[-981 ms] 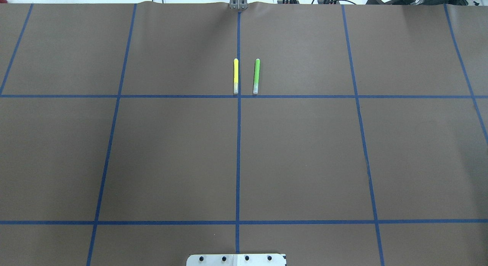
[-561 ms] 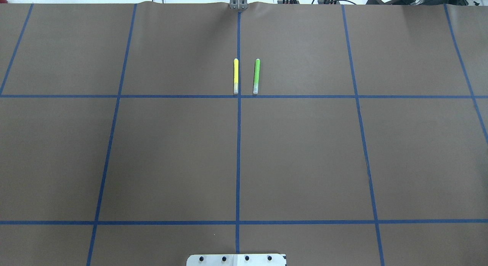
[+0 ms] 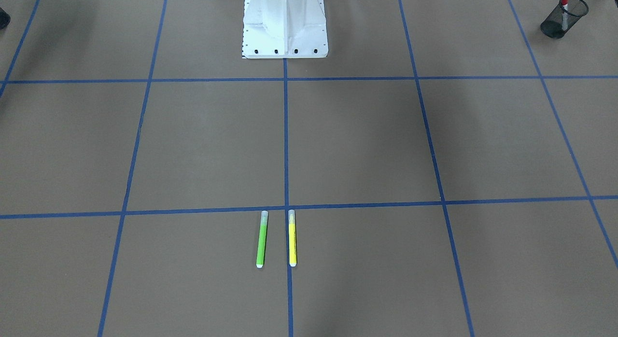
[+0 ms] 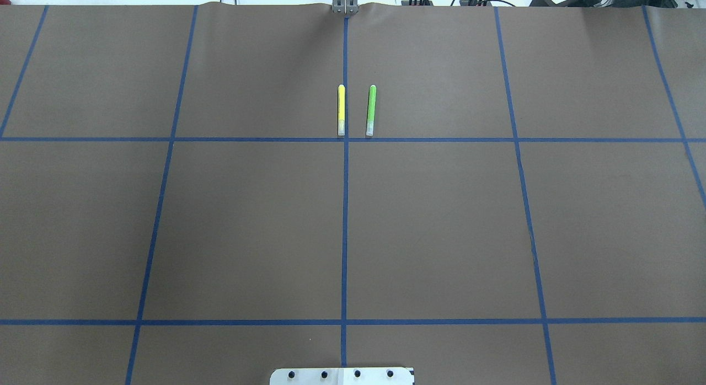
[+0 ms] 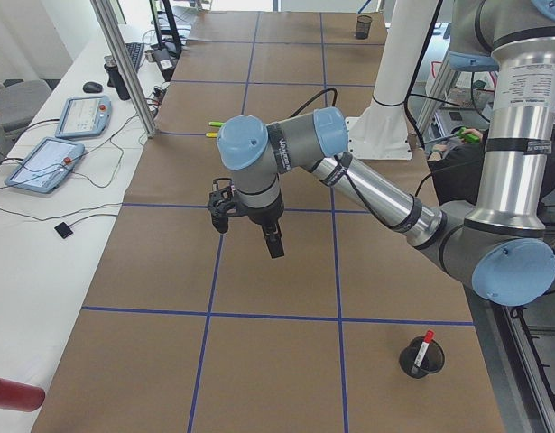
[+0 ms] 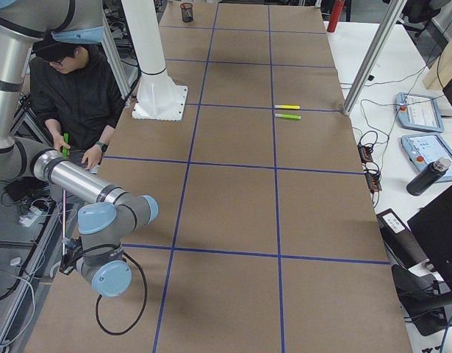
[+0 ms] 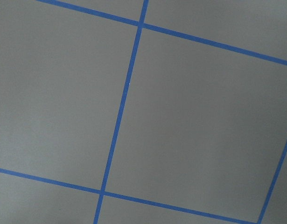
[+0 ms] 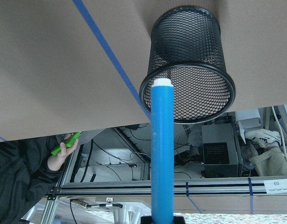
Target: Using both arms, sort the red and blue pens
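Note:
The red pen [image 3: 564,7] stands in a black mesh cup [image 3: 560,19] at the table corner on my left side; the exterior left view shows the same red pen [image 5: 424,346] in that cup. In the right wrist view the blue pen [image 8: 162,154] rises from my right gripper [image 8: 162,218], which is shut on its lower end. Its white tip sits in front of the mouth of a second black mesh cup [image 8: 187,70]. My left gripper [image 5: 247,234] hangs over the brown table; it shows only in the side view, and it is open.
A yellow pen [image 4: 341,109] and a green pen [image 4: 371,110] lie side by side near the centre line at the far side. The white robot base [image 3: 285,28] stands mid-table. A seated person [image 6: 71,95] holds a green object beside the table's right end.

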Available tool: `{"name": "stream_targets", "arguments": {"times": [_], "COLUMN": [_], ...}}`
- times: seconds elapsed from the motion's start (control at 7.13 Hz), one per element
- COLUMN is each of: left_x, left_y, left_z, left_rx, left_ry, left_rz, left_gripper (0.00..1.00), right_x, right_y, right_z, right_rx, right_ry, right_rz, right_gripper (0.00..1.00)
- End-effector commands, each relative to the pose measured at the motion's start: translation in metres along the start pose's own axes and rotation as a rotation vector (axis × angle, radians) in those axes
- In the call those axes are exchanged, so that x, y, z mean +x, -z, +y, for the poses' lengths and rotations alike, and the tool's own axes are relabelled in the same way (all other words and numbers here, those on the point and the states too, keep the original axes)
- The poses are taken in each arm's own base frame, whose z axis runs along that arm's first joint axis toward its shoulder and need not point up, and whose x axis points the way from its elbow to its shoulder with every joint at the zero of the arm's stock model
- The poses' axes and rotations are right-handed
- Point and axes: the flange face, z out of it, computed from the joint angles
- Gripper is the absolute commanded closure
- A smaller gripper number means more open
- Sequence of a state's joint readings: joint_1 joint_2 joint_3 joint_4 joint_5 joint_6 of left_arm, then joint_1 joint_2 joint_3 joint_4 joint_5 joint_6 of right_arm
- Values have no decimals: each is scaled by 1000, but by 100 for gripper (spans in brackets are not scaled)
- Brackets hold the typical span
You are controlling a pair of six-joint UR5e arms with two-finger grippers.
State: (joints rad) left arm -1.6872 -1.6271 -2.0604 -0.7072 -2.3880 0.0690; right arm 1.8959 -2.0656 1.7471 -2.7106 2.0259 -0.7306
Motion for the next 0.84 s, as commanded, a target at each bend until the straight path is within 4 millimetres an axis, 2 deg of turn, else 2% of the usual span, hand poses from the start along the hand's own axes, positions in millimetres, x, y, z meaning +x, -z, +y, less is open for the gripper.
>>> {"name": "stream_targets", "arguments": {"times": [0.0,0.28,0.56,0.7], "left_x": [0,4,4,4], "left_y": [0,4,4,4], "left_z": [0,7,8,8], "left_rx": [0,12,13,13], "left_ry": [0,-12,-11,-11], "left_rz": [-1,-3,-2,-3], "left_gripper": [0,0,0,0], "right_x": [8,17,17,17], "right_y": [-12,-19,-13,-10], "right_z": [4,0,-6,-7], "right_rx": [-45,-68,-57,-53], "right_ry": [-44,-60,-61,-64], "right_rz": [-55,-75,-73,-65], "right_gripper": [100,100,100,59]}}
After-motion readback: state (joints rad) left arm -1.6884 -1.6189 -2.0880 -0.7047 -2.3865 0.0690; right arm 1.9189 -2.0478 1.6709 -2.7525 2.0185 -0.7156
